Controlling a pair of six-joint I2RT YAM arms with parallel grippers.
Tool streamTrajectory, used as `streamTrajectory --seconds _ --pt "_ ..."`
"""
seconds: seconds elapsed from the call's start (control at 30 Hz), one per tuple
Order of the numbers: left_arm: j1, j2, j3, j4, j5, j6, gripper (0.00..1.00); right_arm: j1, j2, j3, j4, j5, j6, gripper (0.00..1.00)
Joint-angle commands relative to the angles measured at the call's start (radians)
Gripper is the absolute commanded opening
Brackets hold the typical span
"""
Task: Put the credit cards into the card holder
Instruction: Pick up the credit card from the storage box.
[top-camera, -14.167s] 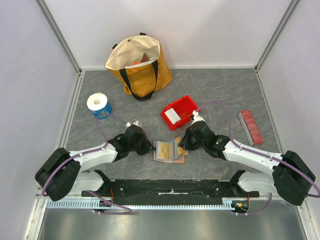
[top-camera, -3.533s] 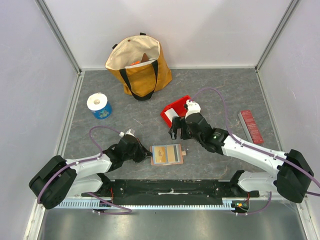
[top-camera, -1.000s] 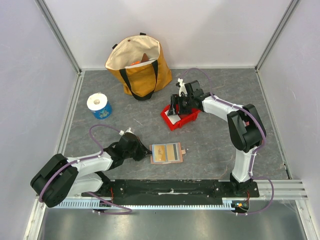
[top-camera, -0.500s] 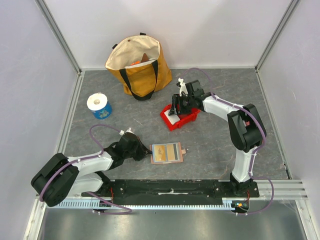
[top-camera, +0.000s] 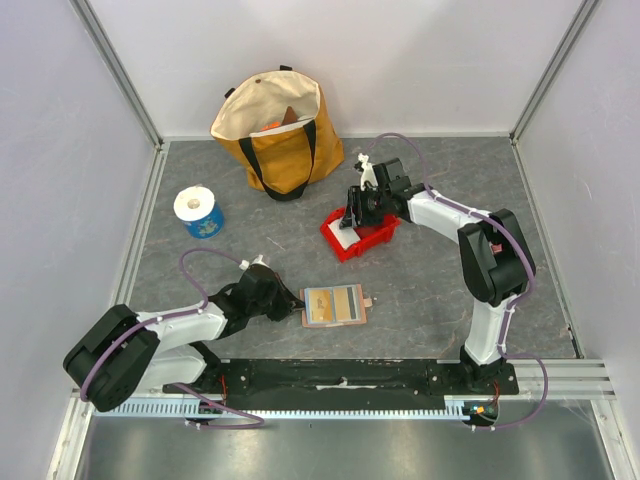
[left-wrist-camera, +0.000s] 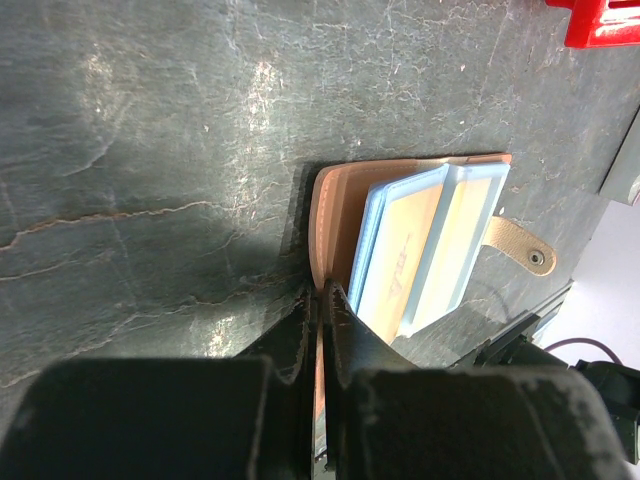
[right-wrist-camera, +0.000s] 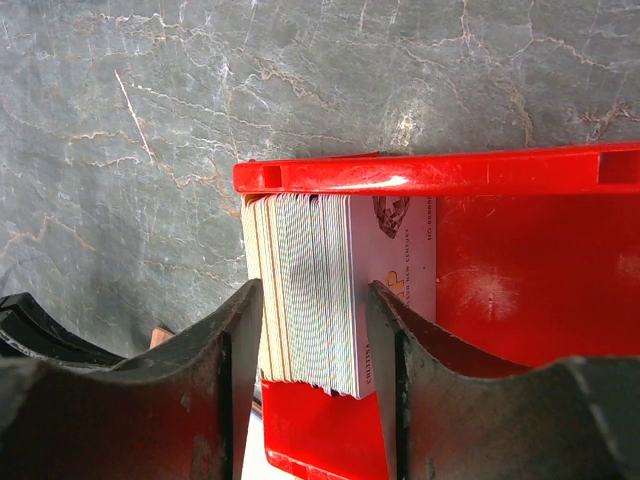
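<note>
The tan card holder (top-camera: 335, 305) lies open on the table in front of the arms, with light-blue-edged sleeves inside. My left gripper (top-camera: 293, 303) is shut on the card holder's (left-wrist-camera: 335, 210) left edge, and the leather is pinched between the jaws of the left gripper (left-wrist-camera: 322, 292). My right gripper (top-camera: 352, 222) reaches down into the red bin (top-camera: 378, 236). In the right wrist view, a thick stack of credit cards (right-wrist-camera: 300, 250) stands on edge against the bin's rim (right-wrist-camera: 420, 172). The right gripper (right-wrist-camera: 312, 290) straddles it, open, with a thin gap at the right finger.
A yellow tote bag (top-camera: 280, 125) stands at the back left. A blue tub with a white roll on top (top-camera: 198, 210) sits at the left. White walls close in the table on three sides.
The right gripper's jaws have narrowed around the card stack in the red bin. The left gripper and the card holder have not moved.
</note>
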Motion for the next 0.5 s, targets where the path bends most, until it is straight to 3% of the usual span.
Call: streamTrajectory --seconds 0.0,0.13,0.3,0.47 --pt "0.006 0.013 0.017 0.001 -0.005 0.037 0.02 -0.006 -0.048 0.019 0.019 -0.030 -0.006 0.51" --pt "0.005 0.013 0.016 0.003 -0.004 0.035 0.02 -0.009 -0.045 0.023 0.020 -0.033 -0.007 0.50" --pt "0.006 0.011 0.016 0.003 -0.004 0.038 0.02 -0.012 -0.036 0.045 0.019 0.033 -0.012 0.75" --pt "0.006 0.011 0.014 0.003 -0.004 0.037 0.02 -0.012 0.002 0.063 0.019 0.011 -0.016 0.80"
